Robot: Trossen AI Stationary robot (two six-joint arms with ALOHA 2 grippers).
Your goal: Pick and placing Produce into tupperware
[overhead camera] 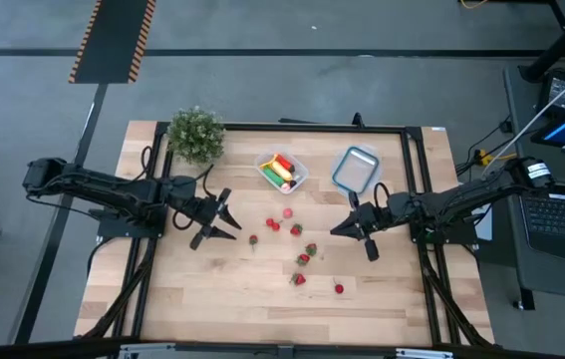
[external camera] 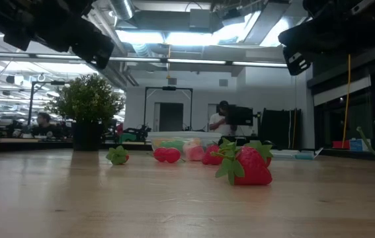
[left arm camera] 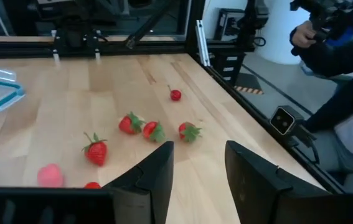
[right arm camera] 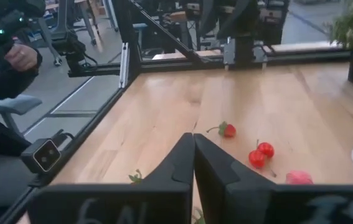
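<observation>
The left claw hangs released and empty above the desk; the right claw is clenched on nothing. The tupperware near the potted plant holds a banana, with strawberries scattered between the claws.

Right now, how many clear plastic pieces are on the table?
2: the tupperware, holding produce, near the table's far edge beside the plant; the blue-rimmed piece next to it, on the right arm's side. None appears hidden.

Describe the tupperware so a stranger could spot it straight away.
Start at the potted plant on the table's far edge. Next along is the tupperware, a small clear box. Unlike the empty blue-rimmed lid beside it, it holds yellow, red and green produce.
</observation>
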